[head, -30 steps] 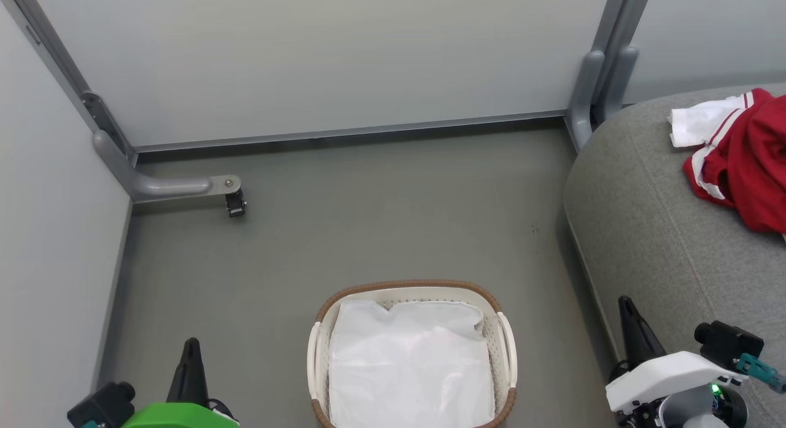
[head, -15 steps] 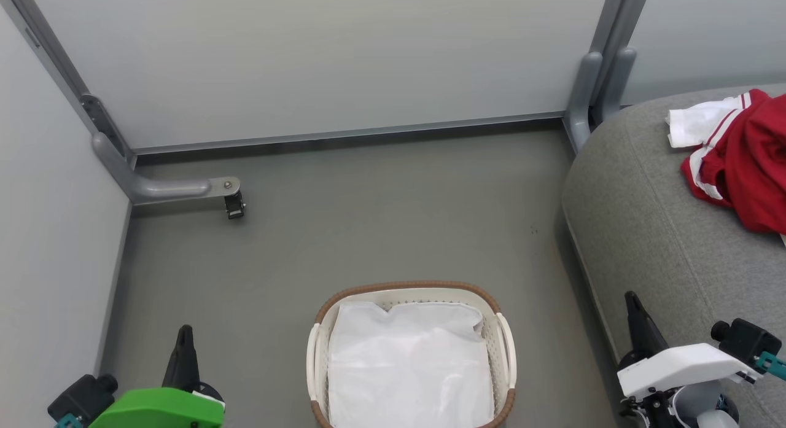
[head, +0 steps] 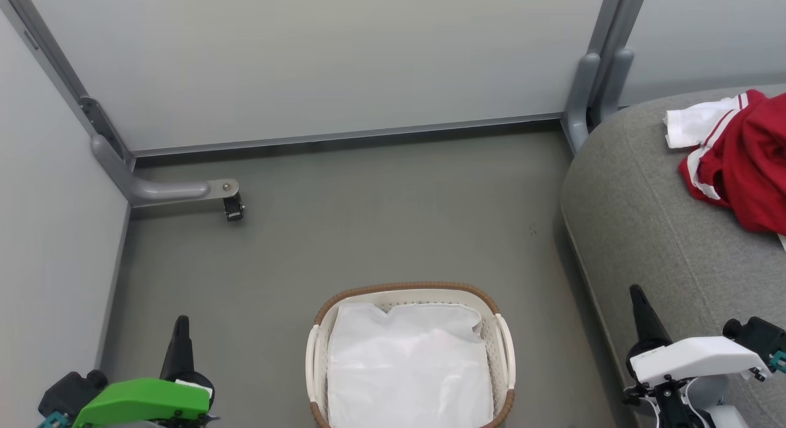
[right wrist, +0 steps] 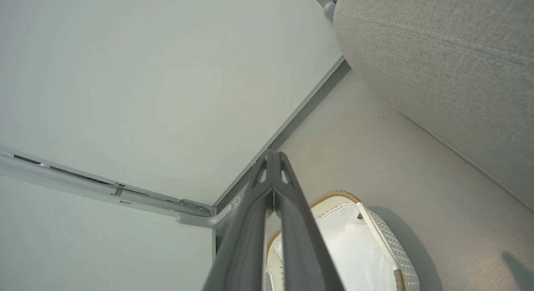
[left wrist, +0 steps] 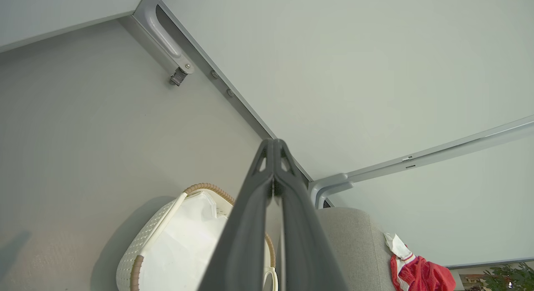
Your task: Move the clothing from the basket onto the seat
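The white perforated basket point(head: 505, 360) with a brown woven rim stands on the floor at bottom centre, showing just its white fabric liner point(head: 408, 369). Red clothing point(head: 746, 164) with white trim lies bunched on the grey seat point(head: 651, 219) at the right edge. My left gripper point(head: 182, 322) is shut at lower left, well left of the basket, holding nothing. At lower right my right gripper point(head: 635, 291) is shut and empty, over the seat's front edge. The left wrist view shows the basket point(left wrist: 144, 251), the seat point(left wrist: 350, 236) and the clothing point(left wrist: 417, 274); the right wrist view shows the basket point(right wrist: 392, 249) and seat point(right wrist: 450, 61).
Pale partition walls point(head: 319, 59) close off the back and the left side. A grey bracket with a small black caster point(head: 233, 204) sticks out of the left corner. A grey post point(head: 589, 90) stands behind the seat. Open grey floor point(head: 381, 219) lies between the basket and the back wall.
Both arms have moved slightly up in the head view, the left one drifting left and the right one drifting right. Both stay shut. Basket and clothing have not moved.
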